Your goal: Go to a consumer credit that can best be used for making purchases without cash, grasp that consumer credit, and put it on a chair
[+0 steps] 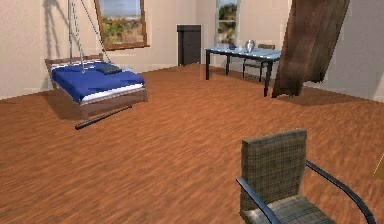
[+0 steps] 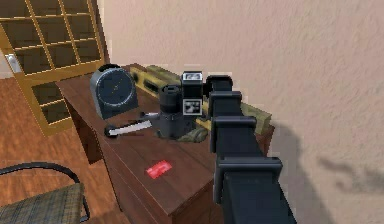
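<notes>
Credit card (image 2: 157, 169), small and red, lies flat on the brown table (image 2: 170, 200), nearer to me than my pincer (image 2: 120, 131), so I should pull in; I cannot tell if my pincer holds anything.

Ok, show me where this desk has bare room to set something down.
Bare wood: between the red card and the left edge of the desk, with the pale thing behind it. Crowded toward the wall: round blue-grey thing, olive box, gripper.
</notes>
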Motion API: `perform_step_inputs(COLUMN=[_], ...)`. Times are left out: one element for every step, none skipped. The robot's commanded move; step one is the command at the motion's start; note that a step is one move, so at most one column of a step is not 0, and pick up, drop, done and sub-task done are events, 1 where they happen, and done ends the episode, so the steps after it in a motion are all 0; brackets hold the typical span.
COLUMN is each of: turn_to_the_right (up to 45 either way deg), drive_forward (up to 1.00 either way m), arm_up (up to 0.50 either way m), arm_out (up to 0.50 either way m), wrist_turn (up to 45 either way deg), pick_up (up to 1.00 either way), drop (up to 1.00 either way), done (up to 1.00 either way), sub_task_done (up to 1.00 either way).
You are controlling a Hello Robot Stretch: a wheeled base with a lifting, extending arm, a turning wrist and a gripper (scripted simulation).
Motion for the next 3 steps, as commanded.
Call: perform_step_inputs(turn_to_the_right=[0.0, 0.0, 0.0], drive_forward=[0.00, 0.00, 0.00], arm_up=[0.00, -0.24, 0.00], arm_out=[0.00, 0.00, 0.00], wrist_turn=[12.0, 0.0, 0.0], pick_up=[0.00, 0.00, 1.00], drop=[0.00, 0.00, 0.00], done=[0.00, 0.00, 0.00], sub_task_done=[0.00, 0.00, 0.00])
